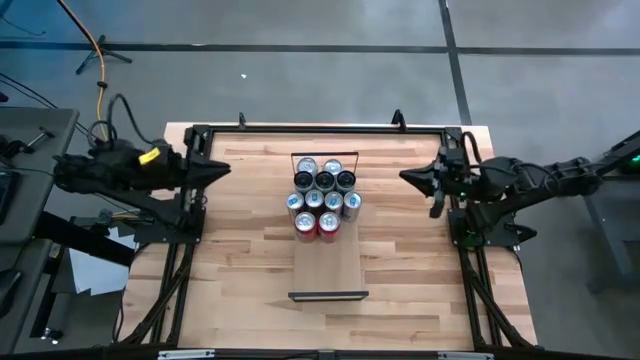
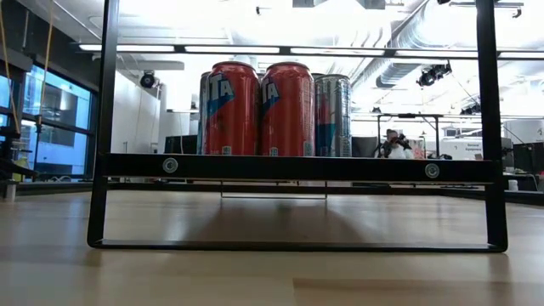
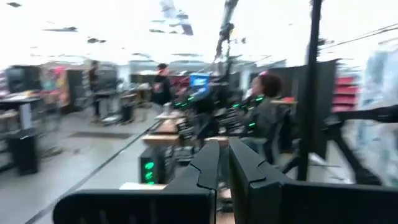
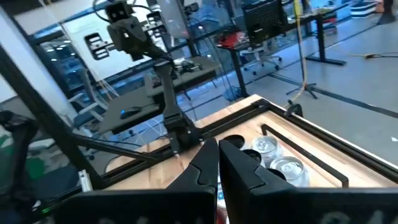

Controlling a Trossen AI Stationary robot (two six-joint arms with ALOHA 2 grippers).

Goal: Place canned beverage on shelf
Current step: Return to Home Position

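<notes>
At centre-left of the high view, the left gripper (image 1: 224, 168) hangs over the table edge, fingers pressed together on nothing. At centre-right the right gripper (image 1: 404, 177) faces it, likewise clenched and empty. Between them, mid-frame, the shelf (image 1: 328, 268) carries a cluster of cans (image 1: 323, 185) on its upper half, with two red cans (image 1: 317, 225) lowest in the picture.

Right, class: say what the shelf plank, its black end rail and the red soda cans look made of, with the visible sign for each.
The shelf plank looks like pale wood, smooth and matte: even tan face, no glare. Its black end rail is probably coated metal: thin straight bar with round fasteners. The red soda cans are likely aluminium: glossy printed walls catching highlights.
</notes>
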